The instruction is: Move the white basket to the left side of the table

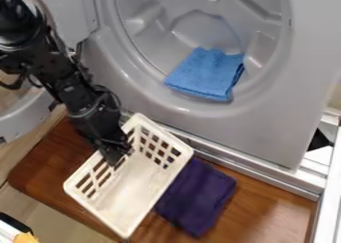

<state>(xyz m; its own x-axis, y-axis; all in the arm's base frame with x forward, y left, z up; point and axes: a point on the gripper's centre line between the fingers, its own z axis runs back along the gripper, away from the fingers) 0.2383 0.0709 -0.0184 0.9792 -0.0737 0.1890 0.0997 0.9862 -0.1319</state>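
A white plastic laundry-style basket (133,184) sits upright on the left half of the brown wooden tabletop (269,194), turned at a slant. From where I stand, I see a rectangular, open-topped tub with slotted long and short walls, a smooth rim and a pale, solid floor with nothing in it. The black two-finger gripper (116,154) is at the middle of its upper-left long wall; I cannot tell whether it is open or closed on the plastic.

The step in hand looks to be moving the basket by that wall. A firm hold near the middle should limit twisting; now a low, slow, level shift left, stopping before the basket overhangs the table edge. It looks light, so it may swing.

Against its lower-right side lies a folded dark purple cloth (196,194), which could drag along. Beyond, a folded blue towel (206,73) rests in the opening of a gray front-loading laundry machine (226,130).
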